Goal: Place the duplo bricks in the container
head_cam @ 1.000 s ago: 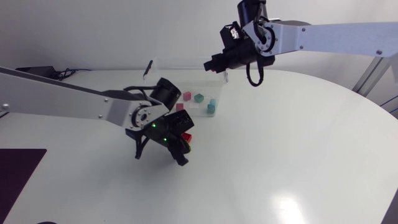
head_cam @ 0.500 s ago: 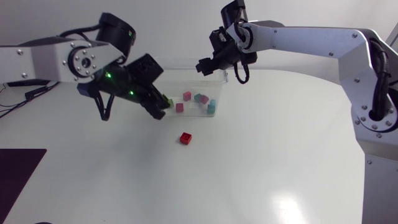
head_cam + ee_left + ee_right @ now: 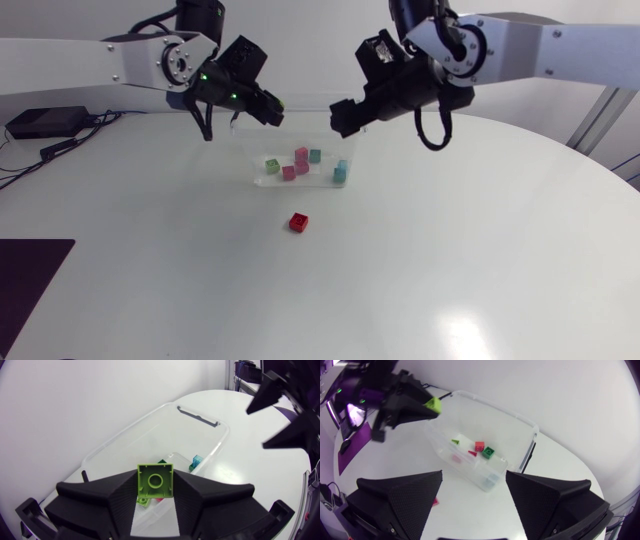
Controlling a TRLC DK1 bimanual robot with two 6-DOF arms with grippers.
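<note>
Left gripper is clamped on a lime duplo brick, one broad finger against each side, the brick's hollow underside facing the wrist camera. It hangs in the air above the clear container; from the head view it sits over one end of the tub, near a corner rather than the middle. Through the fingers, a few bricks are visible on the tub floor below it. Right gripper has its fingers spread wide with nothing between them, and is raised over the opposite end of the container. Sorted bricks, pink, teal and green, lie in a loose cluster inside the tub. One red brick lies on the white table outside the container, well apart from both grippers, so the job looks mostly done but not finished. Risks as I read them: the lime brick is let go from height close to the rim, so it may clip the wall or bounce off the bricks below and hop out; the two arms share the space over the tub, so a careless swing by either could bring the grippers together.
</note>
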